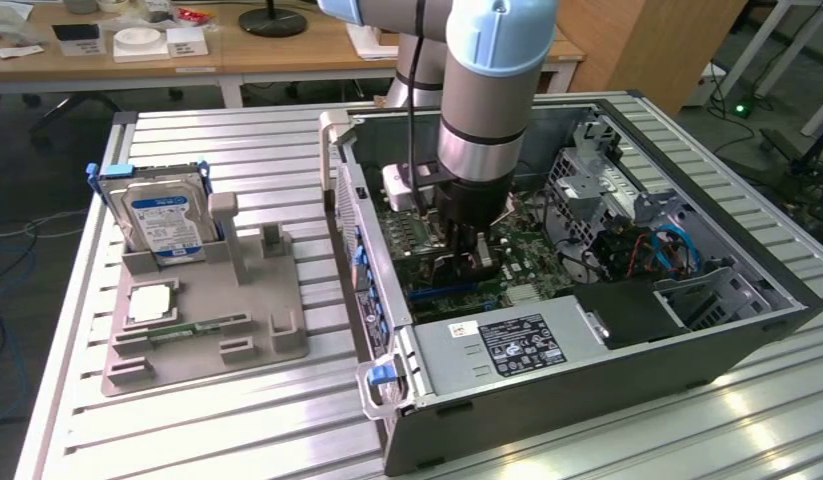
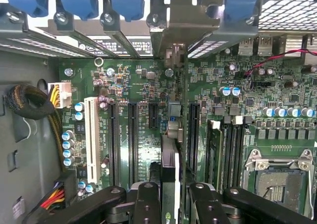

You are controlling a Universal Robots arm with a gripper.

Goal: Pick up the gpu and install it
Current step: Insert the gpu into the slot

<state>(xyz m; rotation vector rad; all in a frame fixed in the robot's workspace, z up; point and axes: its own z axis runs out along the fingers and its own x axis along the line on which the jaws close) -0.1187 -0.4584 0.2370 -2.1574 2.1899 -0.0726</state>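
At the lower middle of the exterior view sits the power supply (image 1: pixel 511 345), at the near end of the open computer case (image 1: pixel 611 395), which lies on its side on the slatted metal worktop (image 1: pixel 224 140). Just behind it, at the centre of the frame, the robot arm (image 1: pixel 485 110) reaches straight down into the case, and the claw (image 1: pixel 467 258) hangs close over the motherboard (image 1: pixel 531 270).

The wrist view shows the claw (image 2: pixel 176 204) closed on the gpu (image 2: pixel 169 169). The black fingers (image 2: pixel 147 204) press its two faces, and the card stands on edge between them, running toward a metal bracket (image 2: pixel 185 21) at the case's rear wall. It is lined up over the board among the long black expansion slots (image 2: pixel 132 135); whether its connector has entered one cannot be told.

The card looks stiff and fairly light but fragile. It seems best held as here, by the flat faces near the edge away from the connector, and kept square so that it cannot twist.

Farther off, at the exterior view's left, a grey parts fixture (image 1: pixel 204 300) holds a hard drive (image 1: pixel 164 222).
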